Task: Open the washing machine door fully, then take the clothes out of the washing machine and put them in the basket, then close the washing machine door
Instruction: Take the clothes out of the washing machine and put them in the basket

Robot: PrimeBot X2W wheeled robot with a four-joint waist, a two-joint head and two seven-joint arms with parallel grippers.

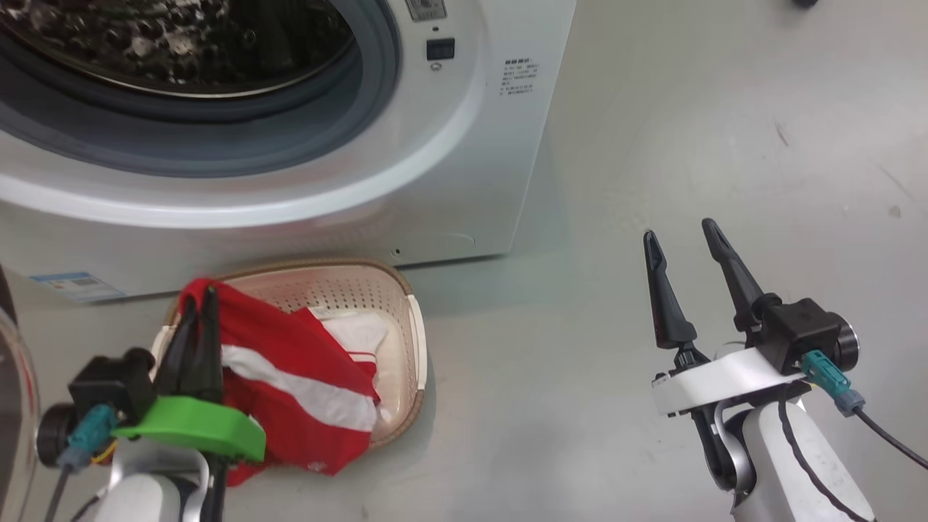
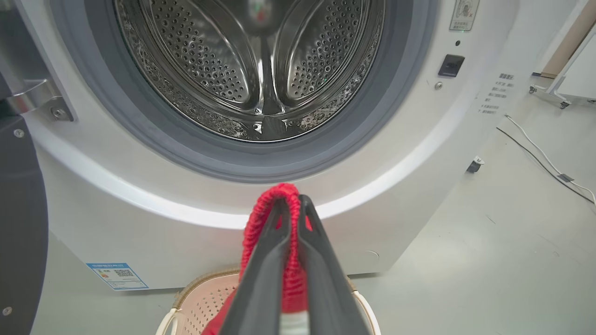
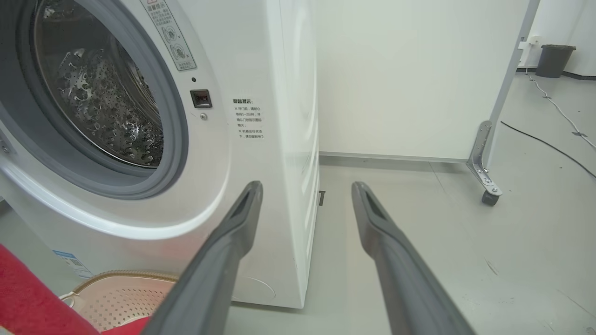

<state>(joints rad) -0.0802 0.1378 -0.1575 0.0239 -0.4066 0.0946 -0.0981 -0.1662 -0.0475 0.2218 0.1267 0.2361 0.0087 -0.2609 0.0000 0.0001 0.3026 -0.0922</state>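
The white washing machine (image 1: 449, 174) stands with its grey-gasketed drum mouth (image 2: 260, 70) uncovered and the steel drum bare. The washing machine door shows as a black rim (image 2: 18, 223) at the left edge and as a curve of glass (image 1: 11, 406). My left gripper (image 1: 201, 297) is shut on a fold of the red clothes (image 1: 304, 377), holding them over the cream basket (image 1: 348, 290) on the floor in front of the machine. The fabric hangs into the basket and over its near rim. My right gripper (image 1: 681, 235) is open and holds nothing, off to the right above the floor.
Grey floor (image 1: 725, 109) stretches to the right of the machine. A white partition on a castor (image 3: 489, 195) stands behind and to the right. Cables (image 2: 545, 163) run across the floor there, and a dark bin (image 3: 554, 60) sits far back.
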